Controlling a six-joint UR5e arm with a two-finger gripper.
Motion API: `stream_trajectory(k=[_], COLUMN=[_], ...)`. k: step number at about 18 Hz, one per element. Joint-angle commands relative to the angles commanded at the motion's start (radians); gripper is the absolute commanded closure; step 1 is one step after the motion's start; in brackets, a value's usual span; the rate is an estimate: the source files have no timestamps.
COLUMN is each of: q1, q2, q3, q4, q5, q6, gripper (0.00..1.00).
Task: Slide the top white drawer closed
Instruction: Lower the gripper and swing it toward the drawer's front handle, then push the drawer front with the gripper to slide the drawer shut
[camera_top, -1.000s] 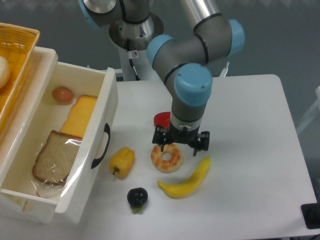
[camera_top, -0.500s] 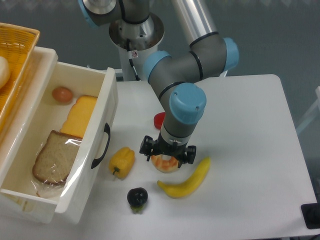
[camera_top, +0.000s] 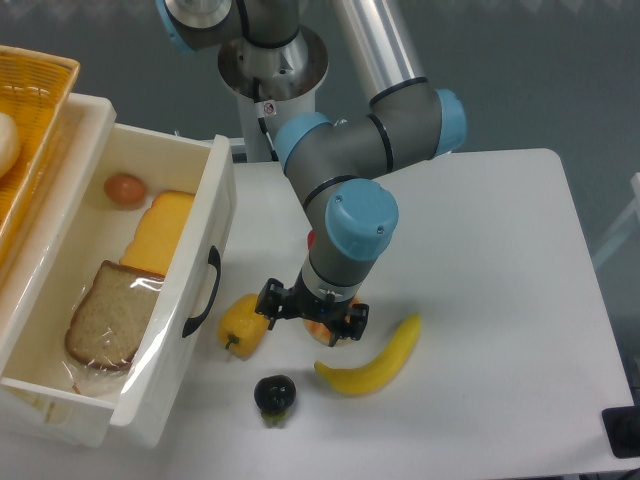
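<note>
The top white drawer stands pulled far out at the left, its front panel carrying a curved black handle. Inside it lie a bread slice in plastic, a yellow cheese wedge and a brown egg. My gripper hangs low over the table to the right of the drawer front, directly above a donut that it mostly hides. Its fingers are wide open; nothing shows held.
A yellow bell pepper lies between the gripper and the drawer front. A banana and a dark plum lie near the front. A red object peeks from behind the arm. An orange wicker basket sits at far left.
The arm has swung left and toward the front, carrying the gripper from right of the donut to over it, closer to the pepper and drawer. The drawer has not moved.
</note>
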Motion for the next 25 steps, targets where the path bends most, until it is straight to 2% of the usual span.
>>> stream_trajectory(k=[13,25], q1=[-0.051,-0.052], q2=[0.005,0.015], q3=[-0.009,-0.009], q4=[0.003,-0.005], q5=[0.002,-0.008], q6=[0.009,0.008], gripper=[0.0,0.0])
